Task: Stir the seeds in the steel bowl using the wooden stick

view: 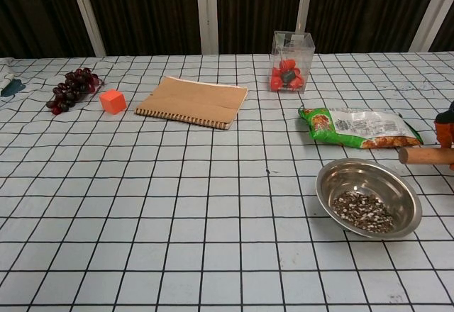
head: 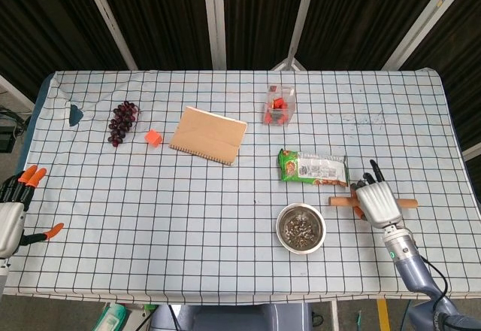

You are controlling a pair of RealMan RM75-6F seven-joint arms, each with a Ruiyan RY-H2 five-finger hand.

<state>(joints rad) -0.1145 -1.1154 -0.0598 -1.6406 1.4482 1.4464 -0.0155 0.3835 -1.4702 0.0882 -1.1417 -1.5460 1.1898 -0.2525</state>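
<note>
Your right hand [head: 378,202] gripped the wooden stick [head: 342,201] crosswise, level and just right of the steel bowl [head: 301,228], which sat on the checked table [head: 188,195] below the green snack packet [head: 313,168] with the seeds [view: 363,210] heaped inside. Your left hand [head: 13,211] hung at the table's near left edge, fingers spread and holding nothing.

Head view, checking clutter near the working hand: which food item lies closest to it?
The green snack packet, just beside the right hand; the grapes lie far left.
</note>
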